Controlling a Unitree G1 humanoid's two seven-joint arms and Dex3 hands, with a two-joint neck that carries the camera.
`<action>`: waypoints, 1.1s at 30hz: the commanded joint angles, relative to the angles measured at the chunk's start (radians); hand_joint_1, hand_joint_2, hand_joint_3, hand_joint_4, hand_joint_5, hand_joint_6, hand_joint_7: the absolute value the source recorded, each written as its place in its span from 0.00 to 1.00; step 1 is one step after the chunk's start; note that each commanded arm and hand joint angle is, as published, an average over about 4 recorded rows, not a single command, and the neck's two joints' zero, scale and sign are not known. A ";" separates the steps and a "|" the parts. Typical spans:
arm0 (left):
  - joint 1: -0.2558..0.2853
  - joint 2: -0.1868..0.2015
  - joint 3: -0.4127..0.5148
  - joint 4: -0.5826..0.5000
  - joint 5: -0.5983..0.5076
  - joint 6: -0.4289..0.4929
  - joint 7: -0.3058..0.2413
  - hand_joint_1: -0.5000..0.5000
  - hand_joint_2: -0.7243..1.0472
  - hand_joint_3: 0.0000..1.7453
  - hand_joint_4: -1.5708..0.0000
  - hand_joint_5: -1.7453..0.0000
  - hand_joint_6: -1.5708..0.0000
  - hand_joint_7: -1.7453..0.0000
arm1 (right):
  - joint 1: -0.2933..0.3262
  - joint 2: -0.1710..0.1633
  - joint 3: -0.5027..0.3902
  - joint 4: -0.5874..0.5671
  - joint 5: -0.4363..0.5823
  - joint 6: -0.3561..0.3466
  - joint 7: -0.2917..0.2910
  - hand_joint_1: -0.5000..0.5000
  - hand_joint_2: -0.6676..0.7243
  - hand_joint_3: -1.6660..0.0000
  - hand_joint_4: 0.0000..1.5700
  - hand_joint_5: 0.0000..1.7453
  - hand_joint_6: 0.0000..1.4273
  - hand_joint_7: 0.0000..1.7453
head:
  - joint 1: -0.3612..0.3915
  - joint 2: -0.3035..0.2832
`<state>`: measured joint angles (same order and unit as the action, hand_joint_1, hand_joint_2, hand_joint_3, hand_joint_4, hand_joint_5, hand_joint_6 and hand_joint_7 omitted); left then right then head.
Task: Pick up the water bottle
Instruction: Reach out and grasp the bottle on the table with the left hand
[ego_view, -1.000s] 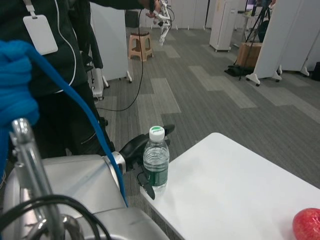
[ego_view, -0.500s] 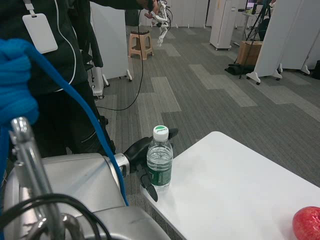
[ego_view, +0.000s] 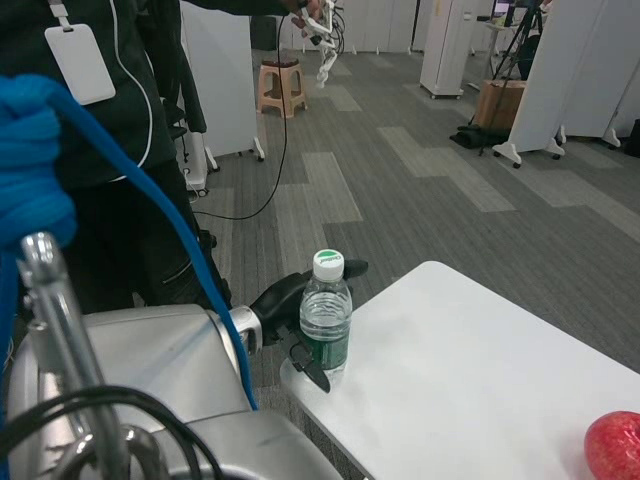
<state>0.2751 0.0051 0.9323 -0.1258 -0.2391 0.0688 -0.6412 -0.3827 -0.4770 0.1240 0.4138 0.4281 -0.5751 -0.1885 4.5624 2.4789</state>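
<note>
The left hand (ego_view: 290, 318) holds its fingers open around the upright bottle (ego_view: 325, 318) at the table's (ego_view: 480, 370) nine-o'clock edge, ready to grip mid-body, likely so it stays balanced when lifted.

The light is even and bright, coming from above. The white counter (ego_view: 470, 370) shows soft glare. The near blue cable (ego_view: 150, 200) at left is blurred; far floor stays sharp.

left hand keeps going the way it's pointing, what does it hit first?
The water bottle: the left hand is right behind it, fingers open around its sides. Whether they already touch is unclear. Beyond the bottle lies bare white table.
</note>
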 joint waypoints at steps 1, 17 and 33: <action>-0.002 0.006 -0.002 0.006 -0.023 0.008 -0.003 0.02 0.53 0.05 1.00 1.00 0.85 0.54 | 0.010 -0.009 -0.002 -0.008 0.006 -0.012 -0.002 0.06 0.84 1.00 0.00 0.00 0.00 0.00 | -0.001 -0.001; -0.009 0.017 -0.024 0.018 -0.045 0.004 -0.018 0.47 0.75 0.05 0.46 0.00 0.15 0.06 | 0.018 -0.008 -0.003 -0.012 0.009 -0.012 -0.002 0.05 0.85 1.00 0.00 0.00 0.00 0.00 | -0.010 -0.009; -0.019 0.045 -0.033 -0.030 -0.126 0.003 -0.012 0.87 0.65 0.00 0.11 0.00 0.16 0.04 | 0.028 -0.005 -0.004 -0.015 0.014 -0.014 -0.002 0.04 0.85 1.00 0.00 0.00 0.00 0.00 | -0.017 -0.013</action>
<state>0.2614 0.0229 0.8972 -0.1289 -0.3396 0.0701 -0.6560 -0.3657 -0.4770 0.1240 0.4075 0.4359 -0.5755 -0.1885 4.5461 2.4666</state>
